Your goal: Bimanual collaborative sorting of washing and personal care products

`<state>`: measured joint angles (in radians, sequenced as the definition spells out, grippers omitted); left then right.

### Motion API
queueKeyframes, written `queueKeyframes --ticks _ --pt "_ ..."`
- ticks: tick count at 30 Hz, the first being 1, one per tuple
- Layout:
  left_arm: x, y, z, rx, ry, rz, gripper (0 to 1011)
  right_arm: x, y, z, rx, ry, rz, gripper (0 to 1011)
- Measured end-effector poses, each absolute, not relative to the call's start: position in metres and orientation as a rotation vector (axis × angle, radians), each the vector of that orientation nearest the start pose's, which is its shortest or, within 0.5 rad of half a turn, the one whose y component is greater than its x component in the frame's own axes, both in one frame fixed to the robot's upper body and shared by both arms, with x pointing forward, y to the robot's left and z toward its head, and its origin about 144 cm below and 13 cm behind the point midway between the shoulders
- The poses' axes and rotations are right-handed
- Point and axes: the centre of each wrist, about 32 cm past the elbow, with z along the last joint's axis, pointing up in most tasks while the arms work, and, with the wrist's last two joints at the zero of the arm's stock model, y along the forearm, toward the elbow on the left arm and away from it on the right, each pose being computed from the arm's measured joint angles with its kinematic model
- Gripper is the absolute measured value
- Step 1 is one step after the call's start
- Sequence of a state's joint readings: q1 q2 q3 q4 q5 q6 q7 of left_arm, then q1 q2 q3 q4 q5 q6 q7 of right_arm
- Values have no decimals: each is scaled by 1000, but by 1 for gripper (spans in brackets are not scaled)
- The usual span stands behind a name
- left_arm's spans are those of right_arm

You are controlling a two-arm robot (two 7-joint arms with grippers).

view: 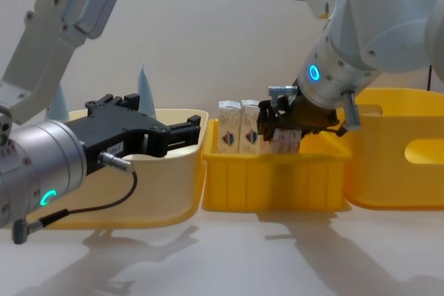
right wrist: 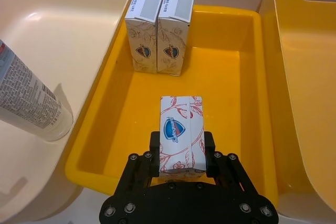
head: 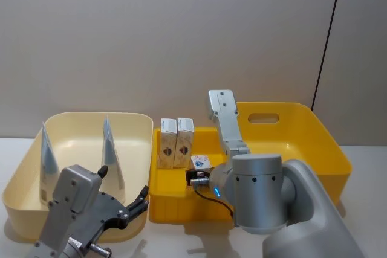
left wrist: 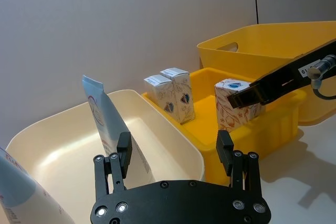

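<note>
Grey arms, black claws — blue ring lights.

Not a single word or number reads clearly from here. The front carton carries a blue-and-red shield emblem with a white swoosh, and its lettering is illegible. The two rear cartons bear the same emblem on their faces, with grey label panels and tiny lines of print on their tops. The squeeze tube has rows of fine print, too small to make out.
</note>
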<state>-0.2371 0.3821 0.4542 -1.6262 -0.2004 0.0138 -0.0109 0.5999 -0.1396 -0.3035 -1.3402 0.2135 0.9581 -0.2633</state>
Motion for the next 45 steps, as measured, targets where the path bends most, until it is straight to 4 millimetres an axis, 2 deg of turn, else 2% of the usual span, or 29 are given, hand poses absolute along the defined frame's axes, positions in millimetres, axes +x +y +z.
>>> queueKeyframes --ticks 14,29,39,45 --pt "492 198 1204 61 -268 1124 1003 581 -85 1325 -398 328 -1299 444" --pt "492 198 1204 61 -267 1124 1003 589 -98 1358 -241 159 -1298 444" --pt "492 198 1204 61 -268 1124 1003 597 -130 1384 -152 33 -1385 444" --pt "492 198 1204 61 -268 1124 1003 600 -150 1392 -135 -7 -1448 444"
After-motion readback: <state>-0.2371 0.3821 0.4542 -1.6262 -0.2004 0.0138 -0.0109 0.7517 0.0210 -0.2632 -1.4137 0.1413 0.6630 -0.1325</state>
